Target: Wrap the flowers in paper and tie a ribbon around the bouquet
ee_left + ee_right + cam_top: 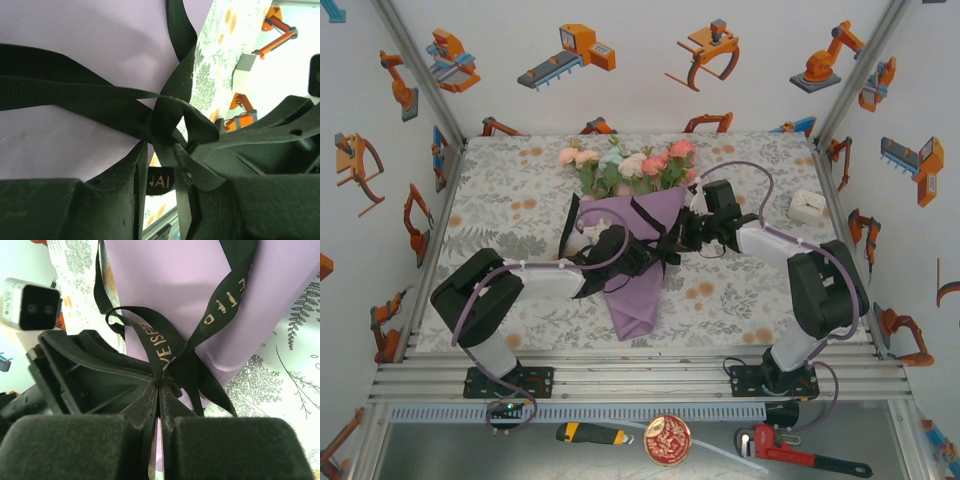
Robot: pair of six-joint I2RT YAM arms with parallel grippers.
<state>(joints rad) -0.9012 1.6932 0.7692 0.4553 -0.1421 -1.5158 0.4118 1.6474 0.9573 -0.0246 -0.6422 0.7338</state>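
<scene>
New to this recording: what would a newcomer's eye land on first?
The bouquet stands out: a purple paper cone lying mid-table, with pink, cream and blue flowers at its far end. Both arms meet over its waist, where a black ribbon with gold lettering crosses. The right claw pinches one strand, and other strands run through the left claw.

The ribbon (155, 347) at the tips of the right end effector (159, 390) is woven black cloth, matt with a slight sheen, printed with dull gold letters. That end effector's pads are coarse, matt black and foam-like. The left end effector (167, 155) has the same rough dark padding. Beyond both, the paper (165, 280) is smooth, matt lilac. Beside it, the tabletop (280, 390) has a matt printed cloth cover.
</scene>
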